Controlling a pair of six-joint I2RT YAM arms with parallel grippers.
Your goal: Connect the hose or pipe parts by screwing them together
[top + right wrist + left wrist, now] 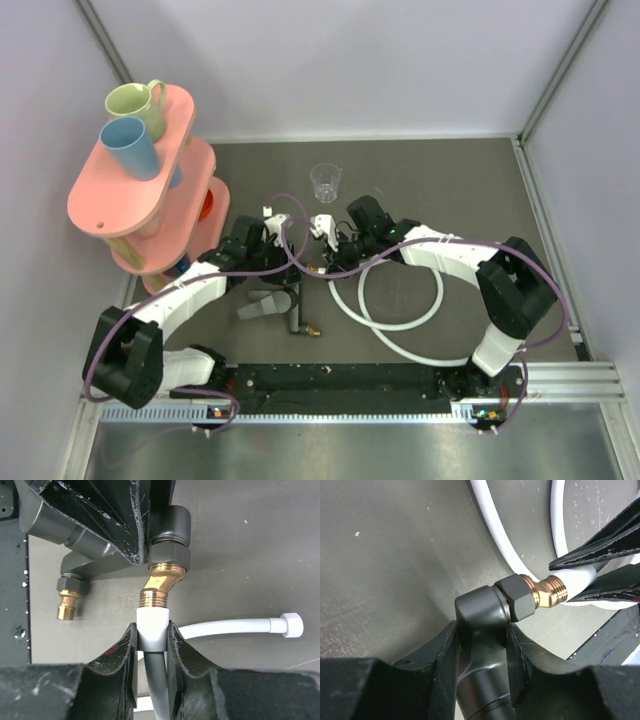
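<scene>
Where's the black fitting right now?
Top view: near the middle of the table. The left hand grips the black fitting by its body, and its brass tip sits against the white hose end pinched in the right hand.

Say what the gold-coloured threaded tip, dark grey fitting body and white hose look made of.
Gold-coloured threaded tip: likely brass, shiny yellow metal. Dark grey fitting body: probably plastic, smooth satin sheen. White hose: flexible plastic or rubber, matte, lying in curves.
</scene>
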